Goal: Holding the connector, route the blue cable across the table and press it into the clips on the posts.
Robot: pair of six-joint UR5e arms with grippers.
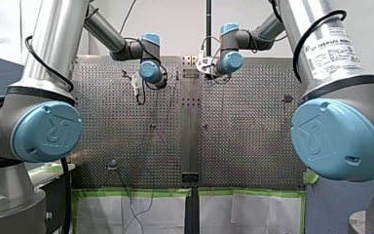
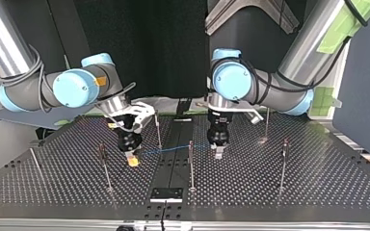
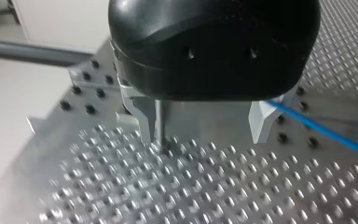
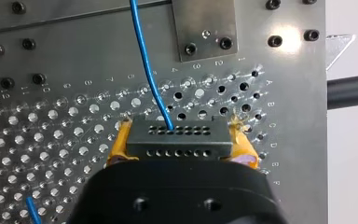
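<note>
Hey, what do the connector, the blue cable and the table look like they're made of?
Connector: dull grey, likely moulded plastic, with rows of small holes. Blue cable: smooth glossy sheath, probably plastic insulation. Table: bare brushed metal, reflecting light between its holes.

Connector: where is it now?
The connector is clamped between my right hand's yellow pads, left of centre in the top view, low over the table, blue cable leaving it.

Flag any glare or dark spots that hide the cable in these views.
Top view: black backdrop, a reflection at the foot of a post, yet the cable shows. Front view: even sheen across the table; cable not discernible. Left wrist view: highlights on the table's holes, cable visible. Right wrist view: one bright spot near the table's edge; cable and connector plain.
</note>
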